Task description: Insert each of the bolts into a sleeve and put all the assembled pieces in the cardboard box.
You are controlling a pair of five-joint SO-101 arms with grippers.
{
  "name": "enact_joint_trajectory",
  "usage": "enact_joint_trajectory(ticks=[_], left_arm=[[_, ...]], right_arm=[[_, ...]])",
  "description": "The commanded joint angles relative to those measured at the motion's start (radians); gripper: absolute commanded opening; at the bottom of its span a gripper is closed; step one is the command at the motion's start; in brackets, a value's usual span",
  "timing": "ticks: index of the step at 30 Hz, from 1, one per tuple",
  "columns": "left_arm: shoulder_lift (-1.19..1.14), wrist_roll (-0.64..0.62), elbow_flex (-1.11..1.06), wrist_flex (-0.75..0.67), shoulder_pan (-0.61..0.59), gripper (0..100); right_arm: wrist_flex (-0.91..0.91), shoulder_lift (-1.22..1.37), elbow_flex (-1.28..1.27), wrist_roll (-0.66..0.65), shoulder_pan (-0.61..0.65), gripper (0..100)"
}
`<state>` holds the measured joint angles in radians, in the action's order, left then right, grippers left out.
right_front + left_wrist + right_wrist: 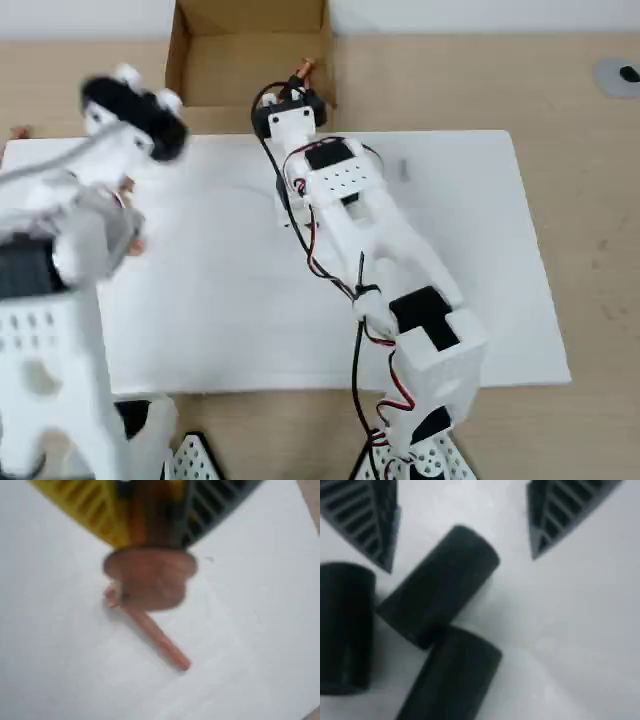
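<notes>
My left gripper [150, 540], with one yellow and one dark finger, is shut on a copper bolt [150, 580] and holds it just above the white mat [220, 300]. A second bolt [157, 640] lies on the mat right under it. My right gripper [461, 560] is open and hangs over three black sleeves lying close together; the middle sleeve [440, 600] sits between the fingers, not touched. In the high view the left arm [100, 200] is at the mat's left edge. The right arm [350, 200] stretches up the middle toward the cardboard box [178, 60].
The open box stands beyond the mat's far edge. A small copper piece [305, 68] shows by its front right corner, and another [18, 132] lies on the wooden table at far left. The mat's right half is bare.
</notes>
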<state>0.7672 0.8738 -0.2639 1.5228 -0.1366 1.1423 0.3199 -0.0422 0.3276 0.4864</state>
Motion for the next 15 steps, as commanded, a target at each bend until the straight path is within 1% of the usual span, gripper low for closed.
enact_joint_trajectory(ticks=[1,4,8,13,15], left_arm=[[0.193,0.038,-0.100,0.000,0.057,1],[0.317,0.058,-0.172,0.000,0.078,1],[0.427,0.058,-0.227,-0.002,0.083,1],[0.519,0.051,-0.235,0.000,0.081,1],[0.558,0.049,-0.235,0.002,0.077,1]], right_arm=[[-0.074,-0.056,-0.047,0.003,-0.001,21.3],[-0.143,-0.056,-0.093,0.002,-0.021,21.3],[-0.235,-0.056,-0.139,0.002,-0.042,21.3],[-0.319,-0.056,-0.183,0.002,-0.053,21.2],[-0.342,-0.056,-0.199,0.002,-0.054,19.3]])
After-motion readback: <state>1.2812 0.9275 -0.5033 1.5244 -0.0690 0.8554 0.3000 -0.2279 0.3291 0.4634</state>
